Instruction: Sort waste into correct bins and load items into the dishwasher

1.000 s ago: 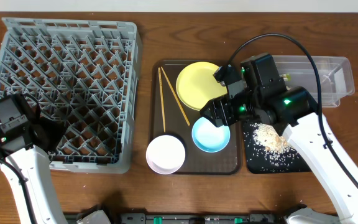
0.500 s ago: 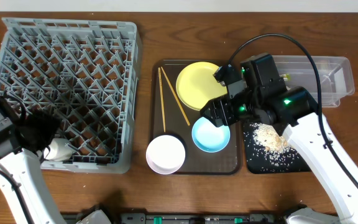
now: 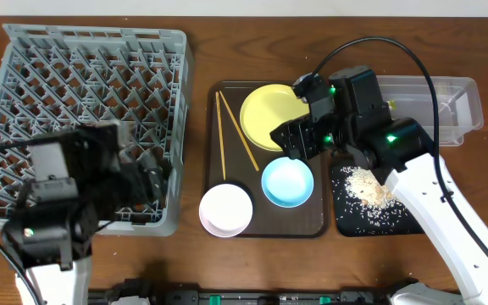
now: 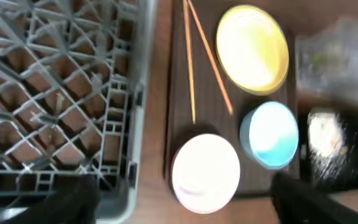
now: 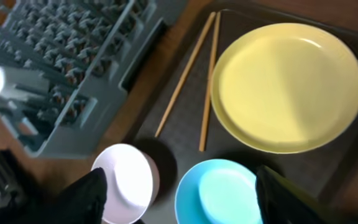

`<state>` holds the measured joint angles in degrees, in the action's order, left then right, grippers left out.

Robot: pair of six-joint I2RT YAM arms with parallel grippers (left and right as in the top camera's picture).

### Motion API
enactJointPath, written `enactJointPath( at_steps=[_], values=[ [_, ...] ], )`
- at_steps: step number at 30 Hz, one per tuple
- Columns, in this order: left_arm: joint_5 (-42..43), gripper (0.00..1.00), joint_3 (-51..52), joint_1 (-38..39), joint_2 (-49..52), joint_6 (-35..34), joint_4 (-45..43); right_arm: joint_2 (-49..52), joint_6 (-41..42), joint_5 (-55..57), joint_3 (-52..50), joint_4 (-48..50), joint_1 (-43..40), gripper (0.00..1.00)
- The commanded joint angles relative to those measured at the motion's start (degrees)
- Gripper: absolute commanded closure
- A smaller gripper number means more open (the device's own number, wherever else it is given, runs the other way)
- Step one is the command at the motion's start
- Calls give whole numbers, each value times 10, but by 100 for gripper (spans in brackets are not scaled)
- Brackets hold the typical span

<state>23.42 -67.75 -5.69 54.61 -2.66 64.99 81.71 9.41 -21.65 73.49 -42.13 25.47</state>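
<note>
Two grippers spread, empty: left gripper (image 4: 185,196) over dish rack (image 3: 91,85) 5 o'clock corner; right gripper (image 5: 179,186) above serving tray (image 3: 269,222). On tray: yellow plate (image 3: 265,114) 1 o'clock, blue bowl (image 3: 288,183) 5, white bowl (image 3: 225,209) 7, chopsticks (image 3: 220,135) 10.

Overhead, the right arm (image 3: 396,144) covers one edge of the yellow plate (image 3: 261,114) on the serving tray (image 3: 265,222) and the end of the clear tub (image 3: 447,102) nearest that tray. Left of the tray, the smeared left arm (image 3: 66,195) hides part of the dish rack (image 3: 83,85). The left wrist view is blurred throughout. In the right wrist view the light blue bowl (image 5: 219,193) and white bowl (image 5: 128,183) on the tray are cut off at the bottom edge. A pale thing (image 5: 2,79) in the rack is too blurred to name.
</note>
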Motion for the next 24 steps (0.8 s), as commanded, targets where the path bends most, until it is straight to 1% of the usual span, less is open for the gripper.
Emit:
enactJointPath(
  at_steps=[1,2,3,8,20,24],
  values=[
    [-77,6,-9,45,-11,26,8,4,15,24,6,4,9,8],
    [-77,2,-9,53,-11,26,7,4,15,24,6,4,9,1],
    [-77,0,-9,58,-11,26,7,4,15,23,6,4,9,1],
    [-76,2,-9,62,-7,26,6,4,15,13,6,3,9,1],
    [-76,2,-9,62,-4,26,6,4,15,13,6,1,9,1],
    [-76,2,-9,62,-4,26,6,4,12,14,6,-16,9,1]
  ],
)
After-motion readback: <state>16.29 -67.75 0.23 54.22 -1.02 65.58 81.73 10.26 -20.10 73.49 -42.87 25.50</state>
